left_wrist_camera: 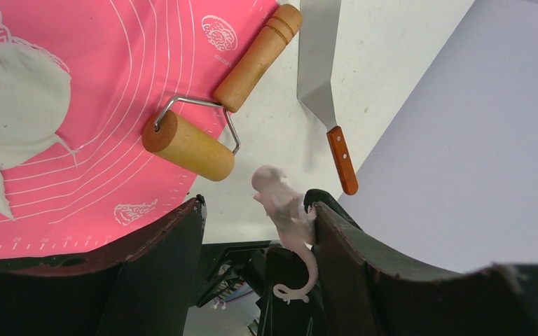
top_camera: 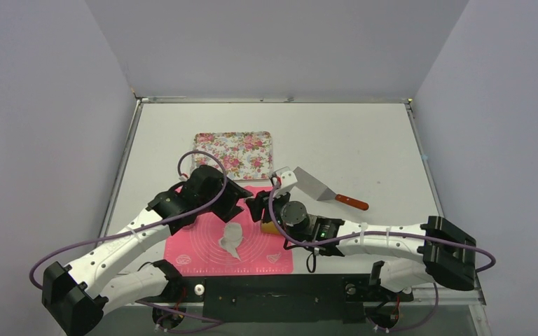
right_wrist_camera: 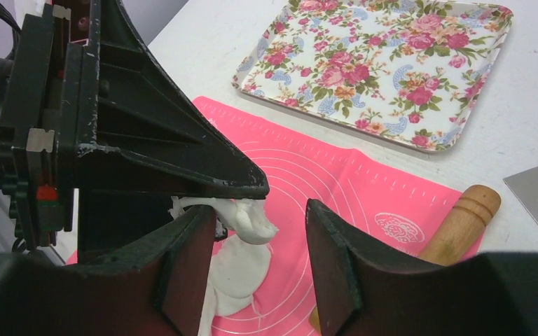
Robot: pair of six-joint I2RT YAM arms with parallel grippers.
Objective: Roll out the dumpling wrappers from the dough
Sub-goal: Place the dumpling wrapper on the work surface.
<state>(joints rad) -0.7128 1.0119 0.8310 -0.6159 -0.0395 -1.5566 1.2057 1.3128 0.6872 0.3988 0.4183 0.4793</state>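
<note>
Our left gripper (left_wrist_camera: 256,201) stands wide open with a dough scrap (left_wrist_camera: 285,210) stuck to one finger, so we poise our right gripper (right_wrist_camera: 260,210), jaws parted, seemingly to pluck it.

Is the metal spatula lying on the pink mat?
No, the spatula lies on the white table, beside the pink mat.

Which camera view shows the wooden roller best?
Left wrist view: the whole wooden roller shows, barrel and handle. The right wrist view catches only its handle; from above, the right arm hides most of it.
</note>
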